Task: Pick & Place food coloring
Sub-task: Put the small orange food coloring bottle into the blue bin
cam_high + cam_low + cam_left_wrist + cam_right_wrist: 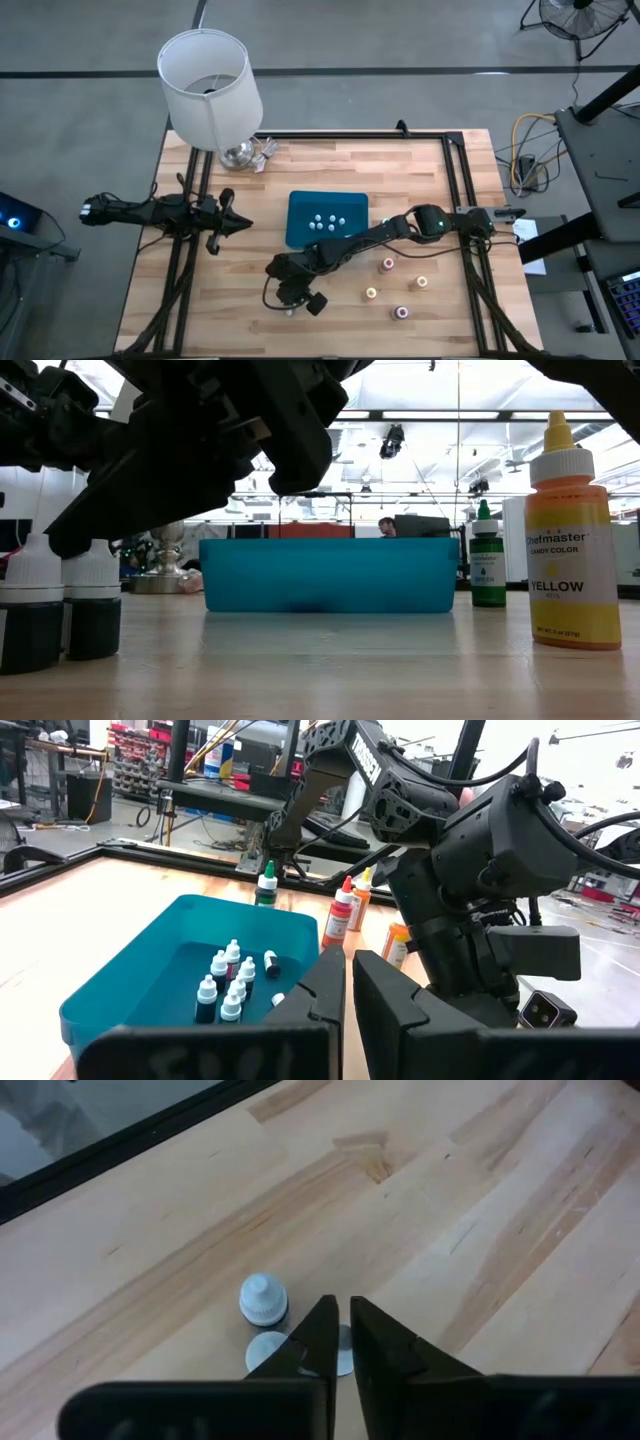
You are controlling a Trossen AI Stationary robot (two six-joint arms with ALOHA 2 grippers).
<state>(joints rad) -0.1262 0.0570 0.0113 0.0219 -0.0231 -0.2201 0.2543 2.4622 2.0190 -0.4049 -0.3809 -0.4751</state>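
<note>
My right gripper [342,1312] is shut and slants down near the table's near edge [292,303], over two small dark bottles of food coloring with white caps [92,600]. One of them [263,1298] stands just beside the fingertips. The cap of the other [262,1352] shows under the fingers. A blue tray [300,215] at mid-table holds several more white-capped bottles [228,985]. Several bottles with coloured tops [387,264] stand upright on the wood to its right. My left gripper [238,225] waits shut at the table's left. My right gripper's shut fingers [310,1342] slant down from above over the white cap [343,1352] of one small bottle, which stands upright on the table. The fingers cover the spot, so I cannot tell whether they touch the cap.
A white-shaded lamp [210,90] stands at the far left corner. Black frame rails [455,190] run along the far and right sides. In the low view a yellow bottle [573,540] and a green one [487,560] stand to the right of the tray [330,575].
</note>
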